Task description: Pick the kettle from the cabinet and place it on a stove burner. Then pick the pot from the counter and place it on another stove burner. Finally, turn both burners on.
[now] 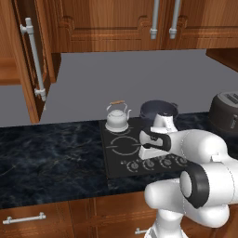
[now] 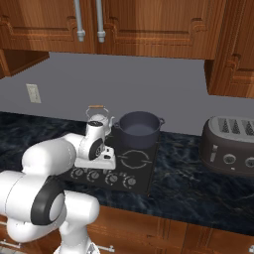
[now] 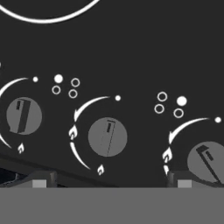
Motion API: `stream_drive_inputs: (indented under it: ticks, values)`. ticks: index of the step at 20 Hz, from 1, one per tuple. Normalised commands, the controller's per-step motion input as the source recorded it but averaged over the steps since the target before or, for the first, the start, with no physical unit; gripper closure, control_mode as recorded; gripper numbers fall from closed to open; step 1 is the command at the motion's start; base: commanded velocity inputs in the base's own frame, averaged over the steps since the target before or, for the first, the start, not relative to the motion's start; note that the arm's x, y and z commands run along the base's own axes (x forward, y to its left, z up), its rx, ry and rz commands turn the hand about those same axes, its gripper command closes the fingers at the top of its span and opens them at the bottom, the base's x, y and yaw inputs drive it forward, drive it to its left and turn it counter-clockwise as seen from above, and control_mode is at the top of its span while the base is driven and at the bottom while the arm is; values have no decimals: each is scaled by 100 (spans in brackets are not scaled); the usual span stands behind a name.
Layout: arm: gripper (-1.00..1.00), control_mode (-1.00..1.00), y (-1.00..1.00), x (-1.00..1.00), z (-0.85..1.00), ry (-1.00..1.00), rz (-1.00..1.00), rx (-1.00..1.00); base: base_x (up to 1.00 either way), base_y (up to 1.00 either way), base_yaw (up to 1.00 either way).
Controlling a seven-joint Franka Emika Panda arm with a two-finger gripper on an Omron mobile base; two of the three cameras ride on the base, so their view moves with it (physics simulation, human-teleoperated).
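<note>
The gripper (image 3: 109, 181) hovered low over the cooktop's knob row, its fingers (image 3: 39, 180) spread wide and holding nothing. 3 knobs faced the hand camera; the middle knob (image 3: 107, 137) sat between the tips. Beyond it, the kettle (image 1: 116, 117) stood on a rear stove burner and the pot (image 2: 138, 129) on the rear burner beside it; the front burner (image 1: 124, 144) was bare. The risk, as I judged it: 4 alike knobs (image 2: 111, 179) sat close together, so closing on the wrong 1 would light a bare burner, and an off-centre pinch could slip.
</note>
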Motion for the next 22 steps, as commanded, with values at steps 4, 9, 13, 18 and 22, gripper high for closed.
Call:
stream_drive_inputs:
  ticks: [4,9,13,18,22]
  values:
    - [-100,-100,9,-4,-1,-2,-7,0,0,0,0]
    - [-100,-100,14,-5,-1,-3,-6,0,0,0,0]
    - [-100,-100,8,-3,-9,-7,-5,0,0,0,0]
    - [-100,-100,0,0,-22,-16,-1,0,0,0,0]
    - [-100,-100,0,0,-19,-14,0,0,0,0,0]
